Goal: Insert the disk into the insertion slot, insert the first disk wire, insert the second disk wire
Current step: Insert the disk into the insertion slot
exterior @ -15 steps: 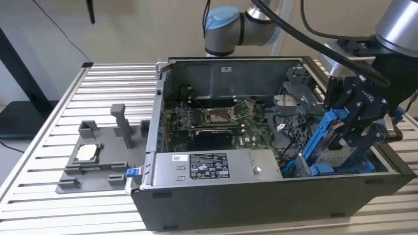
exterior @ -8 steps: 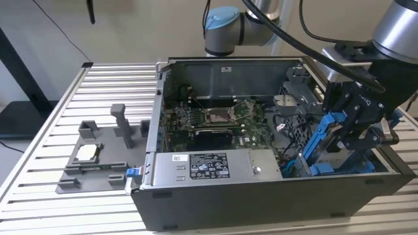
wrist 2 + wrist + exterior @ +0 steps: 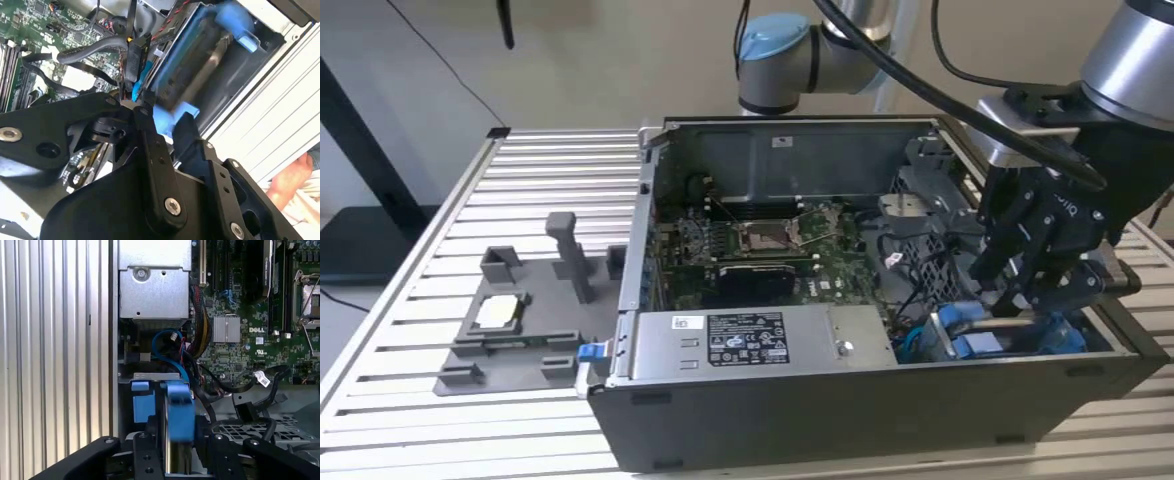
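My gripper point(image 3: 1034, 310) hangs inside the open computer case point(image 3: 881, 400), over its near corner at the exterior view's right. It is part open and has let go of the disk point(image 3: 180, 415), which is edge-on in its blue carrier frame. The second wrist view shows the disk's point(image 3: 200, 70) grey face and blue frame reaching away from the fingers point(image 3: 150, 150) along the case wall. The insertion slot point(image 3: 142, 405), a grey bay with blue tabs, lies right beside the disk. In the exterior view, blue parts of the disk point(image 3: 1054, 335) and the insertion slot point(image 3: 974, 345) show below the gripper.
A labelled silver power-supply box point(image 3: 734, 340) sits next to the bay, with the motherboard point(image 3: 761, 240) behind it. Black cables point(image 3: 230, 385) and a blue cable point(image 3: 165, 340) run close to the bay. A grey fixture point(image 3: 520, 320) stands on the slatted table point(image 3: 547, 180). A person's hand point(image 3: 295, 180) is outside the case.
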Motion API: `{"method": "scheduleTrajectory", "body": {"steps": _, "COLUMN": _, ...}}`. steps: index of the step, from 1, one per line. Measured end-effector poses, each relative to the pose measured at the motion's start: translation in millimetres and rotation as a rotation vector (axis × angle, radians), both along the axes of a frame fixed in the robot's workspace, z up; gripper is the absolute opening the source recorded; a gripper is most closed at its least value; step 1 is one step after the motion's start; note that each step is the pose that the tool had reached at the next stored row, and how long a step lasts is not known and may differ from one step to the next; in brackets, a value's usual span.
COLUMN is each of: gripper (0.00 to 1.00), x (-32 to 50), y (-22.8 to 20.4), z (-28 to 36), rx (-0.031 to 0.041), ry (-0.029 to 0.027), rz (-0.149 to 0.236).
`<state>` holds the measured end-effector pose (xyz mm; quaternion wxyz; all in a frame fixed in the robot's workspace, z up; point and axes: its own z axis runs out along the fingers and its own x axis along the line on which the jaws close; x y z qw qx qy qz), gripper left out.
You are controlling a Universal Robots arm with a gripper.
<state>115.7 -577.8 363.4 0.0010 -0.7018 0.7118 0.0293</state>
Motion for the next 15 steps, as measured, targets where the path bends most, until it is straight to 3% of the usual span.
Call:
{"method": "scheduleTrajectory", "body": {"steps": 1, "gripper": 0.47, "x": 0.0, "y": 0.0, "z": 0.0, "rx": 0.0000, "ry": 0.0000, "rz": 0.000}}
{"method": "scheduleTrajectory", "body": {"steps": 5, "gripper": 0.47, "x": 0.0, "y": 0.0, "z": 0.6, "rx": 0.0001, "ry": 0.0000, "rz": 0.000}}
{"method": "scheduleTrajectory", "body": {"steps": 12, "gripper": 0.47, "x": 0.0, "y": 0.1, "z": 20.5, "rx": 0.0002, "ry": -0.0015, "rz": 0.000}}
{"method": "scheduleTrajectory", "body": {"steps": 13, "gripper": 0.47, "x": -0.2, "y": 0.1, "z": 21.4, "rx": 0.0001, "ry": -0.0044, "rz": 0.000}}
{"method": "scheduleTrajectory", "body": {"steps": 14, "gripper": 0.47, "x": -0.3, "y": 0.1, "z": 21.4, "rx": 0.0041, "ry": -0.0134, "rz": 0.000}}
{"method": "scheduleTrajectory", "body": {"steps": 15, "gripper": 0.47, "x": -0.9, "y": 0.1, "z": 21.4, "rx": 0.0131, "ry": -0.0266, "rz": 0.000}}
